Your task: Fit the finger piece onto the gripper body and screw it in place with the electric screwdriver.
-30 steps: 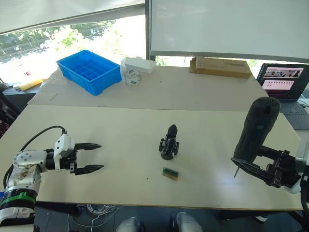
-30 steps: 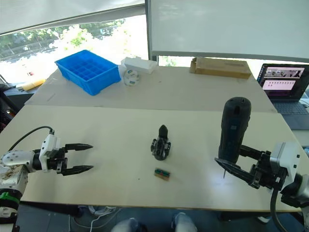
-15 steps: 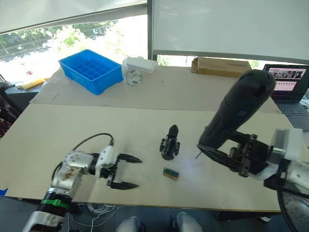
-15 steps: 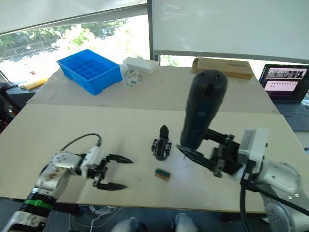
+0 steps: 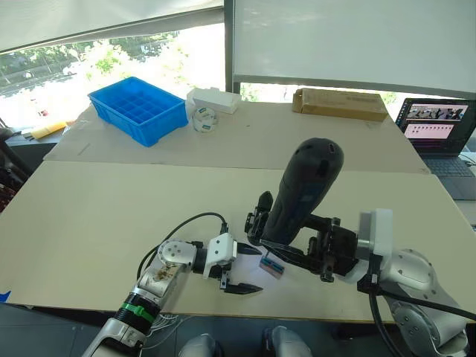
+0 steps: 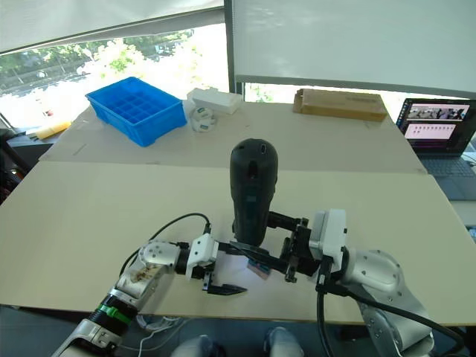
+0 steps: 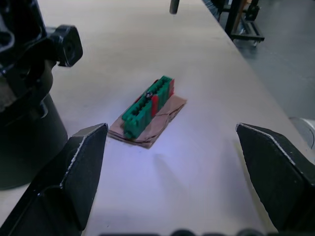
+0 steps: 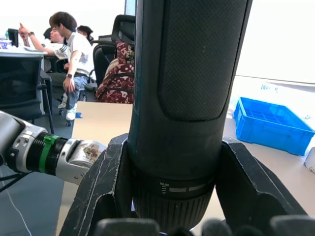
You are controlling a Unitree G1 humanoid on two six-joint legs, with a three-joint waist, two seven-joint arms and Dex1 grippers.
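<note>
Clamped upright between the right gripper's [image 5: 297, 249] fingers, the electric screwdriver [image 5: 301, 193] stands just beside the gripper body [image 5: 258, 219] at the table's [image 5: 111, 208] front. Nearby, the left gripper [image 5: 245, 268] is spread wide, flanking a green-and-tan block [image 7: 147, 110].
</note>
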